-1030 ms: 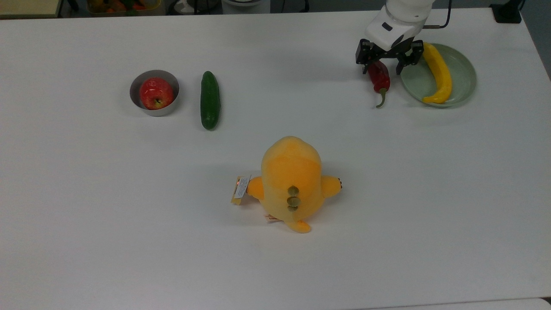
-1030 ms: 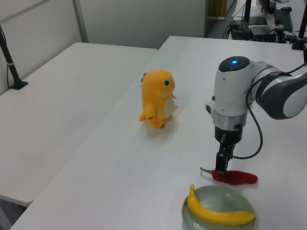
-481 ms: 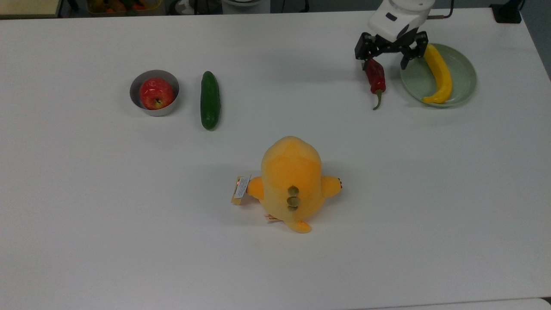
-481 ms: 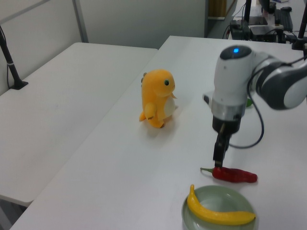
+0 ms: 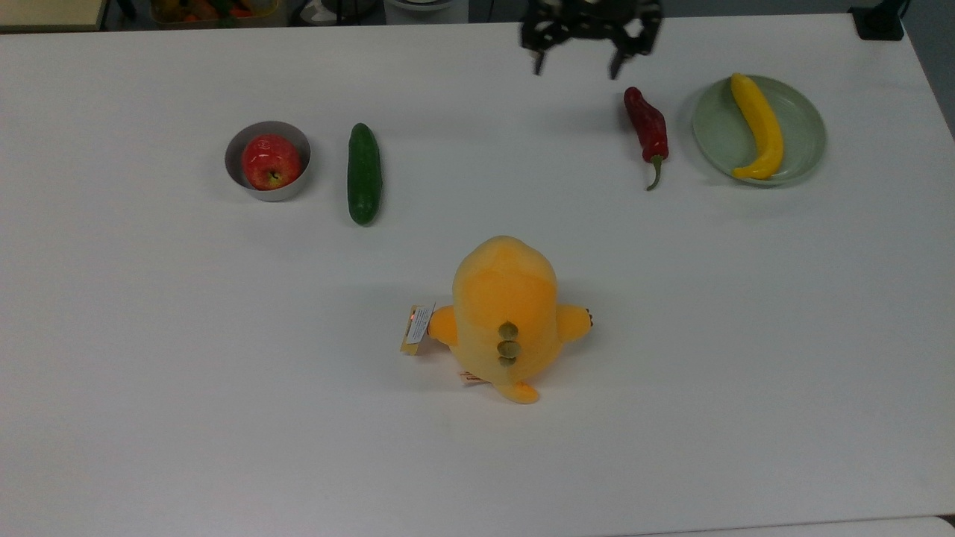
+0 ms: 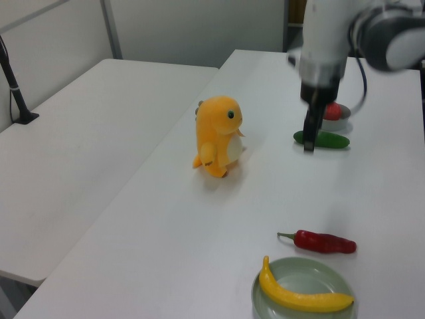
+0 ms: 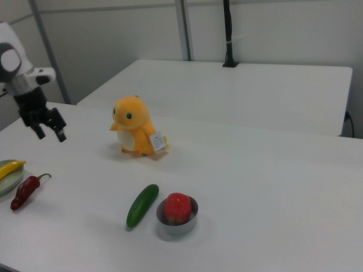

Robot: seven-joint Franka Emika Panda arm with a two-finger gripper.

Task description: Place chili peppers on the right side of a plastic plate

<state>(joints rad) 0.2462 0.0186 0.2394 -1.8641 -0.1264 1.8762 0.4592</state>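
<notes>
The gripper (image 5: 574, 66) has lifted away, fingers spread and empty, leaving the chili (image 5: 647, 127) just beside the plate (image 5: 802, 123).

The Franka arm's gripper (image 5: 574, 66) (image 7: 50, 134) hangs raised at the top view's far edge, fingers (image 7: 60, 135) spread wide, pointing down, holding nothing.

We've got the chili pepper (image 6: 322, 242) lying flat on the table (image 6: 166, 219) just beside the plastic plate (image 6: 304, 280), which holds a yellow banana-shaped fruit (image 6: 302, 295); orange plush (image 6: 218, 136) stands well apart.
</notes>
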